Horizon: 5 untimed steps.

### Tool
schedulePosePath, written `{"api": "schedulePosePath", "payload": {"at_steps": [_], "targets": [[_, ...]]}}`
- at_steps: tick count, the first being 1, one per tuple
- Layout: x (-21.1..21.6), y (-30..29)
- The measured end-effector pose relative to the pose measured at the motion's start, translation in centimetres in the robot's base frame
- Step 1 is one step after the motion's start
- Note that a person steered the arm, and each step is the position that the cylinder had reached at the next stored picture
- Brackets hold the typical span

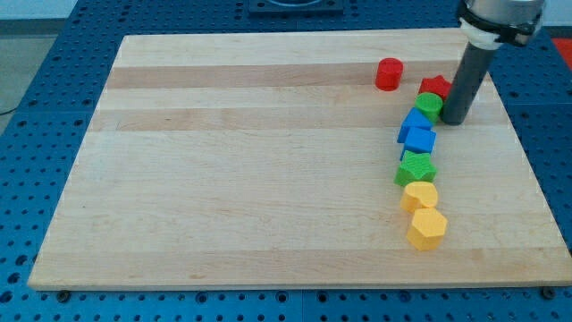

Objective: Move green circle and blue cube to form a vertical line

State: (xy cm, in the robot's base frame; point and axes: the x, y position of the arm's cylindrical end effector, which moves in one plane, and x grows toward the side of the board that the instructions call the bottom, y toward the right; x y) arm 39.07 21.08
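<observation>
The green circle (430, 106) lies at the view's right, touching a blue block (413, 121) just below it. The blue cube (420, 139) sits directly under that block. My tip (453, 120) rests on the board right beside the green circle, on its right side, touching or nearly touching it. The dark rod rises from there toward the view's top right. The blocks form a rough column running down the view.
A red cylinder (389, 73) stands at the view's top, left of the rod. A red star-like block (435, 87) sits just above the green circle. Below the blue cube lie a green star-like block (416, 168) and two yellow blocks (419, 195) (427, 227). The wooden board (223, 161) has blue pegboard around it.
</observation>
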Motion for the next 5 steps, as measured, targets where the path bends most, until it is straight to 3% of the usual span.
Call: {"api": "schedulePosePath", "payload": {"at_steps": [5], "targets": [[-2.11, -1.30]]}}
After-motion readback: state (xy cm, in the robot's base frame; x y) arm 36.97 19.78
